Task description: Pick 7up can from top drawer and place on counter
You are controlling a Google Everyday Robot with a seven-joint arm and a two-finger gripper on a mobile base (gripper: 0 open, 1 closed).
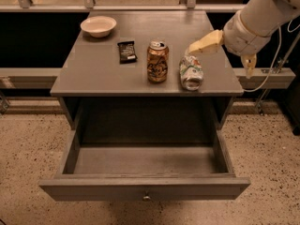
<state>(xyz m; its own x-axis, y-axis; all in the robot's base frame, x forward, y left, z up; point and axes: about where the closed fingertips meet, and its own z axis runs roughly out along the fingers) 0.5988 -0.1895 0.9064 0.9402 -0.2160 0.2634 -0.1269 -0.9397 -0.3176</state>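
Note:
The 7up can (191, 72), silvery-white with green and red marks and dented, lies on its side on the counter (98, 69) near its front right, just right of the upright copper-brown can (157, 61). My gripper (227, 54) is above the counter's right edge, up and to the right of the 7up can and apart from it. Its fingers (205, 42) are spread and hold nothing. The top drawer (145, 189) is pulled out, with a small round knob on its front panel; its inside shows no objects.
A white bowl (98, 26) sits at the counter's back left. A dark snack packet (126, 51) lies left of the copper-brown can. A cable (272, 74) hangs to the right of the cabinet. Speckled floor surrounds the drawer.

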